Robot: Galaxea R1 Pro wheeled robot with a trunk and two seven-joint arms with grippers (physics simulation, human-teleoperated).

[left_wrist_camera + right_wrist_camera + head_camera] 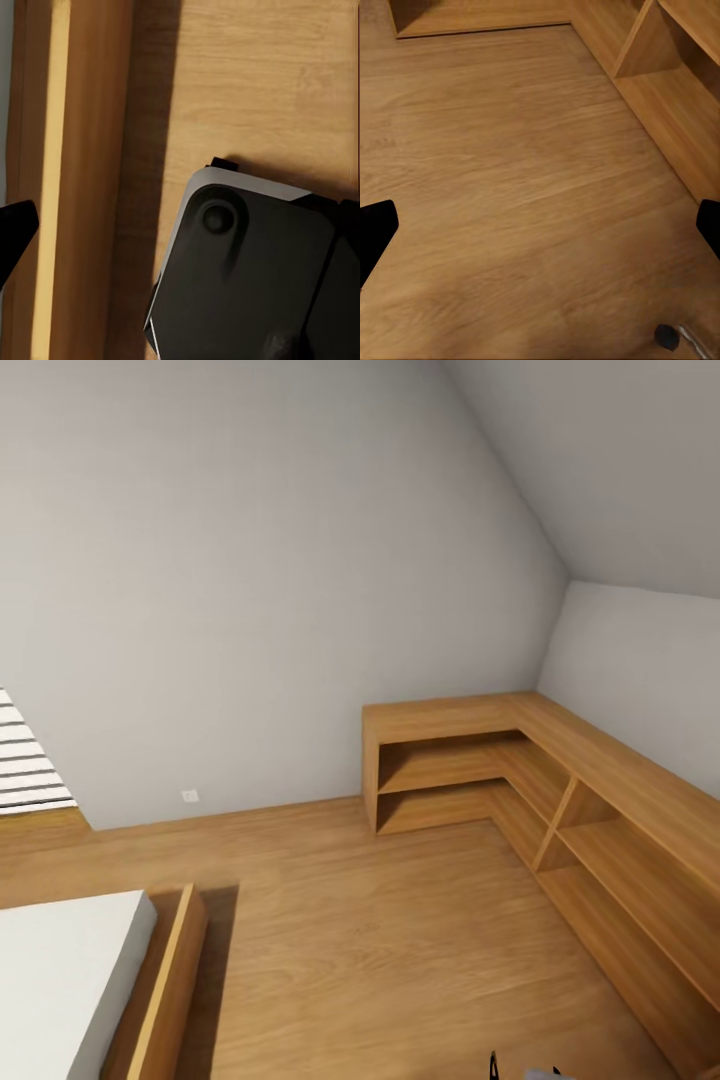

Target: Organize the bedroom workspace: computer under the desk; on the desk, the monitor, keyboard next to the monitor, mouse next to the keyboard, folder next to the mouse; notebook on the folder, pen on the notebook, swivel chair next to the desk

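Room: an attic bedroom with pale grey walls [250, 560] and a sloped ceiling [620, 450] falling toward the right.
Floor: warm wood planks [380, 940], running across the head view and under both wrist cameras.
Shelf unit: a low L-shaped wooden shelf [560, 760] in the far right corner, with open compartments along both legs (all bare in the head view); its lower boards and one upright divider also show in the right wrist view [660, 67].
Bed: a white mattress [60, 970] at lower left in a wooden frame [165, 1000], which throws a dark shadow on the floor beside it.
Window: white slatted blinds [25, 760] at the left edge, above a wooden sill.
Socket: a small white wall plate [189, 795] low on the far wall, just above the skirting.
Left gripper: one black fingertip [15, 229] shows at the frame edge, over the bed frame's wooden rail [82, 180]; the other shows at the right edge, against the dark housing, so the gripper is wide open.
Robot base: a dark rounded housing with a light rim [247, 277] sits below the left wrist camera, on the floor.
Right gripper: [540, 229] two black fingertips sit at opposite edges of the frame, spread wide apart with nothing between them but floor.
Task things: a caster and metal leg of the swivel chair show at the lower right of the right wrist view; the desk, computer and the rest are not in these views; the robot faces the shelf corner.
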